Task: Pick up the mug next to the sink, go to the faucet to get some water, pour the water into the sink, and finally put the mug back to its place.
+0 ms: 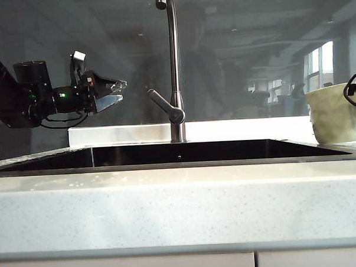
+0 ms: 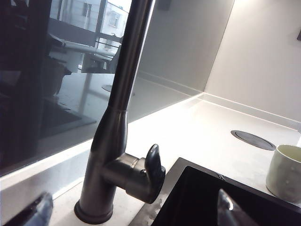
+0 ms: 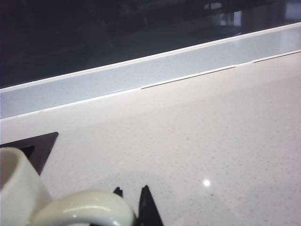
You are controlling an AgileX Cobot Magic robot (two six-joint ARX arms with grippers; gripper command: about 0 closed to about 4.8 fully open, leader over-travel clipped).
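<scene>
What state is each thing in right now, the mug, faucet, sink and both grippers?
Mug: upright on the counter right of the sink.
Faucet: off, no stream visible.
Sink: nothing visible inside.
Left gripper: open, empty, in the air left of the faucet.
Right gripper: shut on the mug's handle.

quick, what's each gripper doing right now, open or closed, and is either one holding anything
Left gripper: open, empty, held in the air left of the faucet.
Right gripper: shut on the mug handle, at the counter right of the sink.
</scene>
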